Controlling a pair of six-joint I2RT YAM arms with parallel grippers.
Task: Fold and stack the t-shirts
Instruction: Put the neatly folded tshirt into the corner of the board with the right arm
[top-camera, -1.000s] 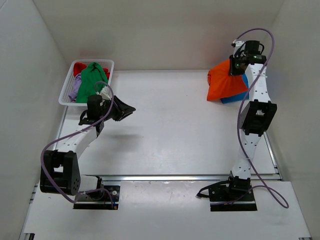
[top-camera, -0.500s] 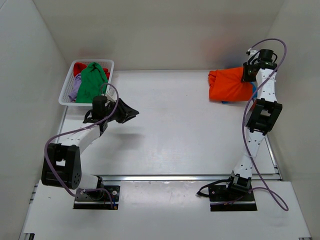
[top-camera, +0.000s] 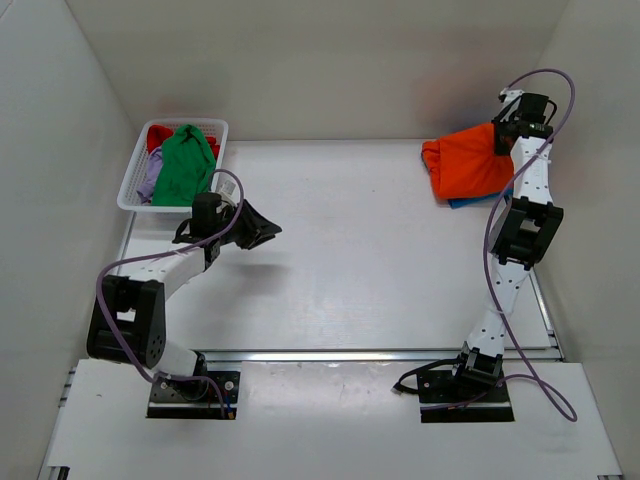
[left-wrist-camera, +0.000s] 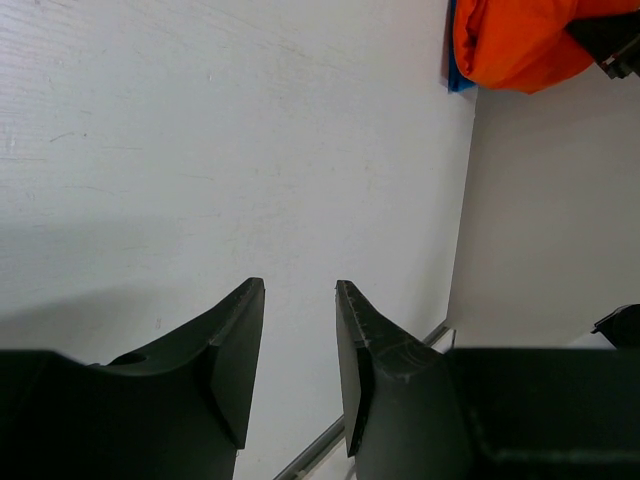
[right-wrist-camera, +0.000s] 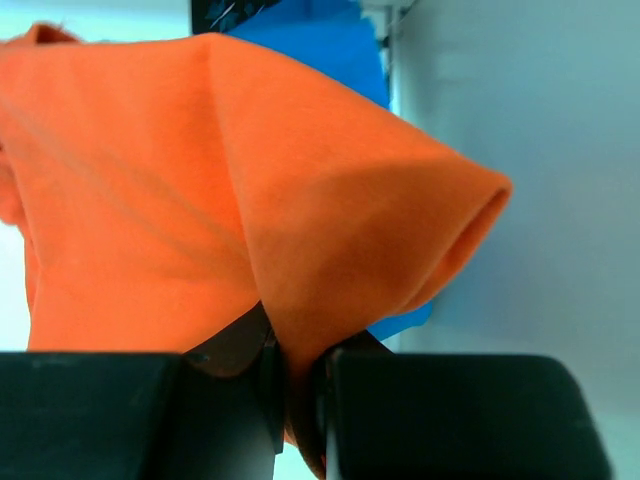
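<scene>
A bright orange t-shirt (top-camera: 470, 165) lies folded at the far right of the table on a blue t-shirt (top-camera: 468, 202) whose edge peeks out below. My right gripper (top-camera: 503, 140) is shut on the orange shirt's right edge, which shows pinched between the jaws in the right wrist view (right-wrist-camera: 300, 330). The blue shirt (right-wrist-camera: 310, 50) shows behind it there. My left gripper (top-camera: 270, 232) is open and empty over the table's left middle (left-wrist-camera: 298, 300). Green (top-camera: 185, 165), red (top-camera: 157, 135) and lilac (top-camera: 149, 182) shirts lie in the basket.
A white lattice basket (top-camera: 130, 190) stands at the far left corner. White walls enclose the table on the left, back and right. The right arm stands close to the right wall (top-camera: 590, 200). A metal rail (top-camera: 360, 354) runs along the table's near edge.
My right gripper has pulled the orange shirt's edge to the right and back, laying the raised fold flatter over the blue shirt. My left gripper has drifted slightly right.
</scene>
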